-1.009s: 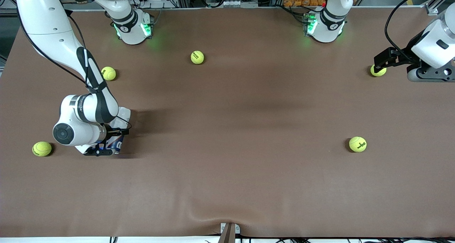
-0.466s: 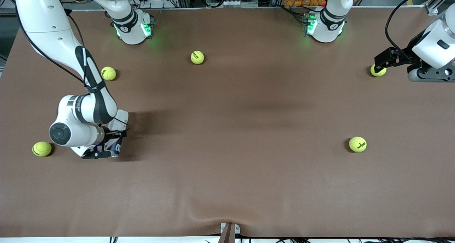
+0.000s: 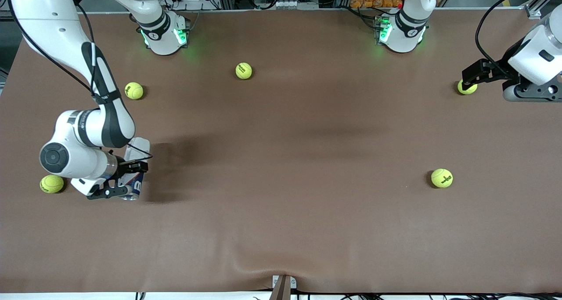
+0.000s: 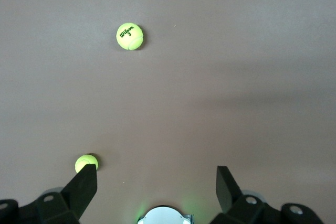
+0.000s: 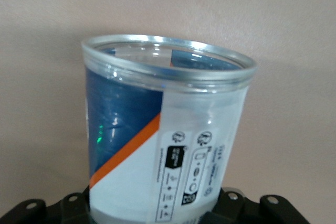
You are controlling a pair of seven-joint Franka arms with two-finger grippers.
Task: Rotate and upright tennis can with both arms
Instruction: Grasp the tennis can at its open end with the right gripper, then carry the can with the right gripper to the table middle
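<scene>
My right gripper is shut on the tennis can, a clear cylinder with a white, navy and orange-red label. The can is tilted, with its silver-rimmed open end toward the front camera, at the right arm's end of the table. In the right wrist view the can fills the picture and sits between the jaws of my right gripper. My left gripper waits open and empty at the left arm's end, beside a tennis ball. In the left wrist view my left gripper has wide-spread fingers.
Yellow-green tennis balls lie scattered: one close to my right arm's wrist, one farther from the camera, one near the bases, one toward the left arm's end. The left wrist view shows two balls.
My right gripper has closed on the can and carried it toward the right arm's end of the table and toward the front camera. The left arm has not moved.
</scene>
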